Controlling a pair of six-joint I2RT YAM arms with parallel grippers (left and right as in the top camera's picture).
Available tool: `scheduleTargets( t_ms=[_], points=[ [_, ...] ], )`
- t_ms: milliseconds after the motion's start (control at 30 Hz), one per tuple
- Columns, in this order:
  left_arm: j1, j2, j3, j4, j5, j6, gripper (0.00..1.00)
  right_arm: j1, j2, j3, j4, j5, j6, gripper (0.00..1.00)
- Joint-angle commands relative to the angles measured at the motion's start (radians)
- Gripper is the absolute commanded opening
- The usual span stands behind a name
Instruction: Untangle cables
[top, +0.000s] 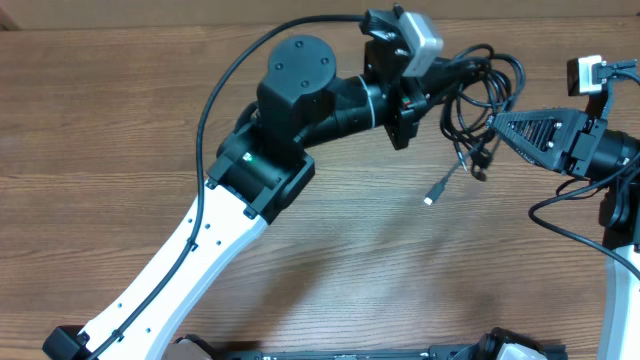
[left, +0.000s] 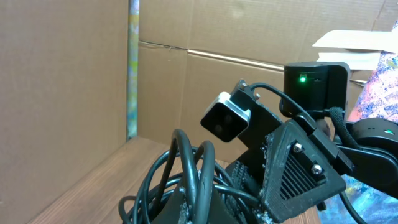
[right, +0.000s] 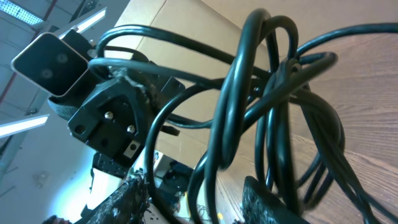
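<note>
Left end effector (top: 440, 75): clenched on the cables (top: 482, 85). The bundle is held up off the worktop (top: 100, 110), toward its far right.
Right end effector (top: 498, 124): released, jaws apart. In its wrist view several strands are seen passing between the fingers (right: 127, 199), none pinched.
Gap between end effectors: small. Both are crowded at the same knot, so a collision is risked if either is driven inward.
Grip risk: if the jaws are shut where they stand, several strands would be caught at once, not one. A pull would then likely tighten the knot rather than open it.
Knot: loops are crossed over and through one another. Which strand belongs to which cable cannot be told.
Slip risk: the whole bundle is carried by one clenched grip. Thin smooth cord could be dragged out by a hard pull and the bundle dropped.
Loose plug (top: 430, 198): hung below the bundle on a free end, judged clear of the worktop from its shadow. It could be snagged in a loop, or whipped against an arm, when strands are drawn apart.
Plug strain: connector necks could be bent if load is taken at a plug.
Arm wire (top: 200, 150): thicker, run along the left arm, well apart from the knot. It is not to be mistaken for the task's cords.
</note>
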Motion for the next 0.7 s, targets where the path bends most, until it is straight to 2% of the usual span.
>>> scheduleTargets(
  t_ms=[0, 133, 200, 300, 667],
  points=[
    [0.000, -0.004, 0.015, 0.017, -0.008, -0.023, 0.04, 0.006, -0.006, 0.008, 0.003, 0.003, -0.011, 0.48],
    [0.001, -0.004, 0.015, 0.016, 0.003, -0.025, 0.04, 0.006, -0.006, 0.008, 0.003, 0.018, -0.011, 0.47],
    [0.000, -0.004, 0.015, 0.017, 0.009, -0.025, 0.04, 0.006, -0.006, 0.008, 0.003, 0.018, -0.011, 0.41],
    [0.000, -0.004, 0.015, 0.018, 0.011, -0.026, 0.04, 0.006, -0.006, 0.008, 0.003, 0.020, -0.011, 0.40],
    [0.001, -0.004, 0.015, 0.007, 0.061, -0.029, 0.04, 0.004, -0.006, 0.008, 0.003, 0.036, -0.010, 0.41]
  ],
)
